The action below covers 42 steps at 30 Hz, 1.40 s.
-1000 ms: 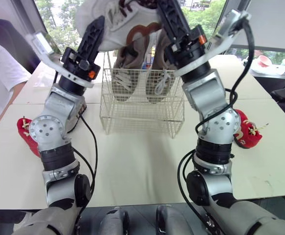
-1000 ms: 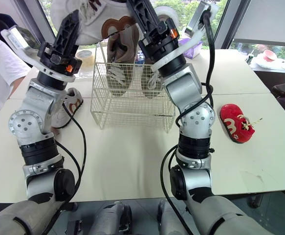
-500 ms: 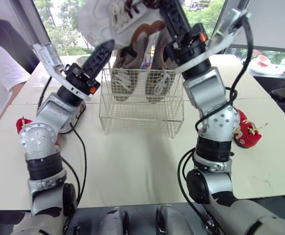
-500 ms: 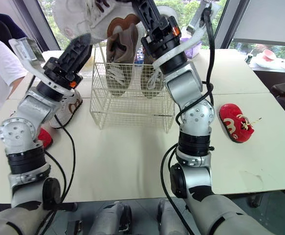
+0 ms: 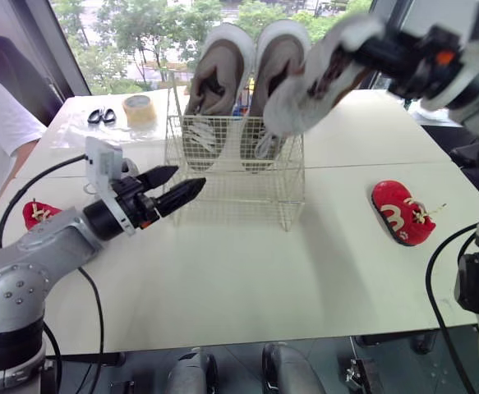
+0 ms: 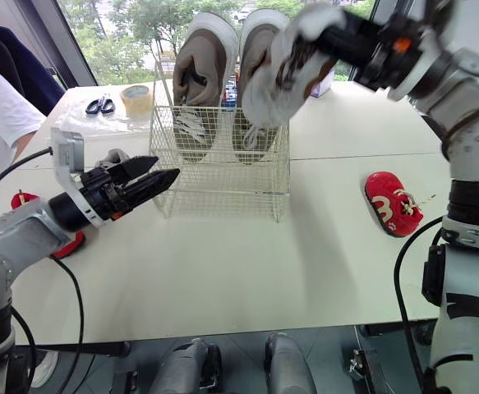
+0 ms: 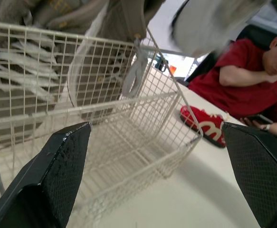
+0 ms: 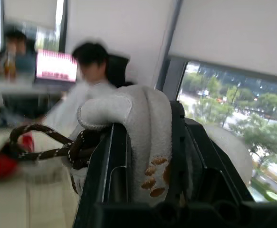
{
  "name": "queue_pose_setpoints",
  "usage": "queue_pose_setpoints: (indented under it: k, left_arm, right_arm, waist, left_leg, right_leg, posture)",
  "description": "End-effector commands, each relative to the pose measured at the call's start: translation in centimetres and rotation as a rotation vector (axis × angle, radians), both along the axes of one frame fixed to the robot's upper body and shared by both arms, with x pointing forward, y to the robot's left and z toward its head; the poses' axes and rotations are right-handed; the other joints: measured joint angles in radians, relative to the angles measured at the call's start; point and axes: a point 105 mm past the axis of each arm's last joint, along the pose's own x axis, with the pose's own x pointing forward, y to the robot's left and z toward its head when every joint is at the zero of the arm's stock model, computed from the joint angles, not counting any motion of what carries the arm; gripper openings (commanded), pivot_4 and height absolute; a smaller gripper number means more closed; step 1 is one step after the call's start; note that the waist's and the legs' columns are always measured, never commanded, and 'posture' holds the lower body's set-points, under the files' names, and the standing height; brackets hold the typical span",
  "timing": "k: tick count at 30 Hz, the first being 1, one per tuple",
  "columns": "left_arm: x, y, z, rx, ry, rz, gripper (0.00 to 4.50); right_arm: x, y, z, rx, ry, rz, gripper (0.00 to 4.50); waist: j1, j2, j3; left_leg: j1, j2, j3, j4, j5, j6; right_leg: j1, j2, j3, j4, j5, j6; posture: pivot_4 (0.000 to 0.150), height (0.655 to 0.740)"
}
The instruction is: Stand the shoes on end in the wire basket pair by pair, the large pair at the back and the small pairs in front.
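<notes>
Our right gripper (image 6: 347, 41) clenches a white shoe (image 6: 278, 78), left gripper (image 5: 186, 180) released — we should lower it upright into the wire basket (image 5: 232, 195).

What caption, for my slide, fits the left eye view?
Right jaws hold a white shoe near the wire basket holding two upright grey shoes; left jaws open.

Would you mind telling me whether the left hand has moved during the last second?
Yes. The left hand has dropped from above the wire basket's rim to below it, by the front left corner.
</notes>
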Motion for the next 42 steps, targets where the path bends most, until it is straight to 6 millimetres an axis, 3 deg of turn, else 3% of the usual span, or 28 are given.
queue_pose_setpoints:
  k: [1,7,13,21,25,29,35,37,39,41,42]
  left_arm:
    - [-0.6,0.0,1.0,-0.005,-0.056,0.008,4.46]
    - [-0.3,0.5,0.3,0.043,-0.046,0.037,4.46]
    - [-0.1,1.1,0.2,0.059,-0.047,0.054,4.46]
    - [0.5,1.2,-0.3,0.06,-0.035,0.073,4.5]
    - [0.8,1.8,-0.6,0.068,-0.022,0.09,4.5]
    - [0.7,2.8,-0.6,0.091,-0.021,0.113,4.5]
    - [1.8,6.6,2.4,0.076,-0.051,0.24,4.5]
    - [4.0,10.1,3.0,0.178,-0.035,0.411,4.5]
    - [5.9,13.1,3.3,0.272,0.017,0.538,4.5]
    - [7.1,14.4,3.2,0.322,0.074,0.571,4.5]
    - [8.1,15.0,3.1,0.367,0.092,0.578,4.5]
  right_arm:
    - [0.6,0.2,0.2,-0.132,-0.129,-0.015,0.88]
    - [2.8,0.9,-2.0,-0.312,-0.207,-0.026,0.88]
    - [3.9,1.1,-3.8,-0.326,-0.119,0.033,0.88]
    - [4.9,0.6,-4.9,-0.339,-0.061,0.019,4.44]
    - [4.6,0.0,-3.7,-0.316,-0.075,0.0,4.44]
    - [2.9,-0.5,-2.0,-0.259,-0.065,0.024,4.44]
    - [-0.9,-1.5,1.4,-0.111,-0.079,0.038,4.44]
    - [-2.5,-1.4,2.0,-0.101,-0.051,0.056,4.44]
    - [-4.7,0.0,1.1,-0.154,0.018,0.144,4.44]
    - [-6.0,1.3,-0.4,-0.217,0.073,0.203,4.44]
    - [-6.7,2.3,-2.0,-0.282,0.111,0.238,4.44]
  waist:
    - [0.004,0.0,0.0]
    - [0.007,0.0,0.0]
    - [0.008,0.0,0.0]
    - [0.004,0.0,0.0]
    - [0.003,0.0,0.0]
    - [0.005,0.0,0.0]
    - [0.007,0.0,0.0]
    - [0.008,0.0,0.0]
    - [0.009,0.0,0.0]
    - [0.007,0.0,0.0]
    - [0.007,0.0,0.0]
  left_leg:
    - [0.0,0.0,0.0,0.0,0.0,0.0]
    - [-0.002,-0.001,0.0,0.002,0.0,0.0]
    - [-0.001,-0.001,0.0,0.002,0.001,-0.001]
    - [-0.001,-0.001,0.0,0.001,0.004,-0.007]
    - [-0.001,-0.001,0.0,0.001,0.004,-0.007]
    - [-0.001,-0.001,0.0,0.001,0.004,-0.007]
    - [-0.002,-0.001,-0.001,0.001,0.001,-0.002]
    - [-0.002,-0.001,-0.001,0.001,0.001,-0.002]
    - [-0.002,-0.001,-0.002,0.001,0.001,-0.002]
    - [-0.002,-0.001,-0.002,0.0,0.001,-0.002]
    - [-0.002,-0.001,-0.002,0.0,0.0,-0.002]
  right_leg:
    - [0.0,0.0,0.0,0.0,0.0,0.0]
    - [0.0,-0.001,0.0,-0.001,0.0,0.001]
    - [0.001,-0.001,0.0,-0.001,0.0,0.0]
    - [0.0,-0.002,0.0,0.0,0.0,0.0]
    - [0.0,-0.001,0.0,0.001,0.0,0.0]
    - [0.0,-0.002,0.0,0.001,0.0,0.0]
    - [-0.001,-0.004,-0.002,0.001,0.0,0.0]
    - [-0.001,-0.005,-0.003,0.001,0.0,0.0]
    - [-0.001,-0.005,-0.005,0.001,0.0,-0.001]
    - [-0.001,-0.004,-0.005,0.001,0.0,-0.001]
    - [-0.001,-0.004,-0.005,0.001,0.0,-0.001]
  posture:
    - [0.15,0.74]
    - [0.15,0.74]
    - [0.15,0.74]
    - [0.15,0.74]
    - [0.15,0.74]
    - [0.15,0.74]
    - [0.15,0.74]
    - [0.15,0.74]
    - [0.15,0.74]
    - [0.15,0.74]
    - [0.15,0.74]
